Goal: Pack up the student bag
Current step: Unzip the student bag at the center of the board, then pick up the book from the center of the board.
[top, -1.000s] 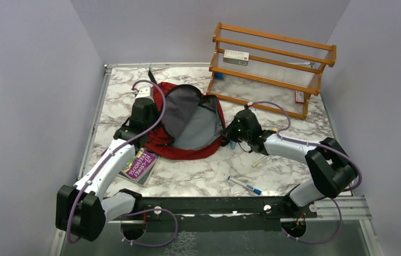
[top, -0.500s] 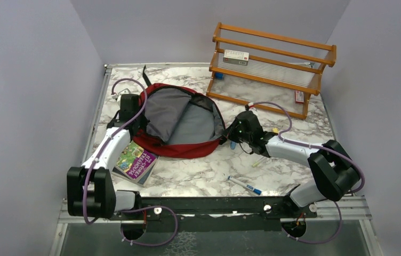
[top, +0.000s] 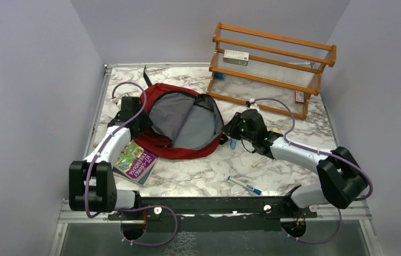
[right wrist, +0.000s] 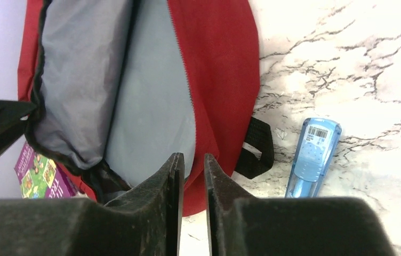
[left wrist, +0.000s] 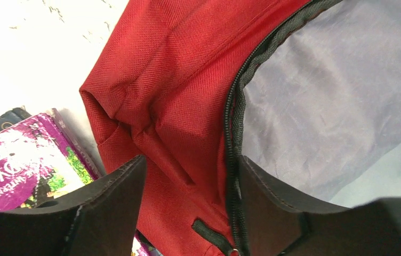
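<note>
The student bag (top: 187, 125) lies unzipped on the marble table, its grey lining showing inside the dark-red shell (left wrist: 177, 96). My left gripper (top: 143, 124) is at the bag's left rim. In the left wrist view it (left wrist: 192, 160) stands open, its fingers wide apart over the red fabric and black zipper (left wrist: 234, 117) without pinching them. My right gripper (top: 230, 128) is at the bag's right rim. In its wrist view it (right wrist: 193, 156) is open by a narrow gap, with the bag's red edge (right wrist: 217, 80) showing beyond the tips and nothing pinched.
A purple book (top: 136, 162) lies near the left arm, by the bag's front left corner. A blue tube (right wrist: 313, 157) lies just right of the bag. A pen (top: 245, 185) and a pencil (top: 258, 161) lie near the front. A wooden rack (top: 273, 69) stands at the back right.
The left gripper pulled the bag's left rim leftwards, widening the mouth, then opened. The right gripper, shut on the right rim before, has parted slightly and drawn back a little.
</note>
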Controlling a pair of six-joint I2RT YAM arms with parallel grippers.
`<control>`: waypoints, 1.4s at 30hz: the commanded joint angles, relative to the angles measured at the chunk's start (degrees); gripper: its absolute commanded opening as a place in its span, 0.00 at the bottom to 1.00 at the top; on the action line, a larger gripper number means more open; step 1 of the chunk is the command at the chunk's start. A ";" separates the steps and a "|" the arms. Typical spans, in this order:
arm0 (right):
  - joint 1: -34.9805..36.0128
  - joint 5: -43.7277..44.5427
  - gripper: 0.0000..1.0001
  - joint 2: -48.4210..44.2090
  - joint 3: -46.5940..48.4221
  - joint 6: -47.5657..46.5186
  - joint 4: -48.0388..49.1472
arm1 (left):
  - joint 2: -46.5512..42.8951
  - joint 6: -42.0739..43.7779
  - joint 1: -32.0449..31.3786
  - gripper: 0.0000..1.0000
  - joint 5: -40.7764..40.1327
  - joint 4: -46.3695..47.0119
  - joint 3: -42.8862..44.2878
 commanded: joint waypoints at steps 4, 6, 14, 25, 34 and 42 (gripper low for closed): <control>0.00 0.26 0.36 -8.12 0.46 -5.76 -1.54 | -6.48 4.56 1.01 0.73 -2.30 -2.90 4.98; 0.00 0.36 0.40 -9.97 0.41 -8.14 -2.66 | -8.34 5.51 1.35 0.74 -2.38 -3.68 5.47; 0.95 -4.55 0.47 -9.48 5.83 -6.89 -9.75 | -11.51 7.69 6.68 0.80 -8.02 -8.81 6.88; 18.10 -7.57 0.55 2.82 14.72 -0.74 -3.39 | -1.16 8.57 18.50 0.84 -10.02 -9.41 13.98; 27.47 -9.59 0.65 17.90 18.72 6.50 7.07 | 4.90 8.76 23.59 0.88 -2.92 -9.78 11.16; 30.46 -11.50 0.67 29.39 23.68 10.83 12.50 | 10.63 5.55 24.70 0.89 -5.56 -13.13 8.28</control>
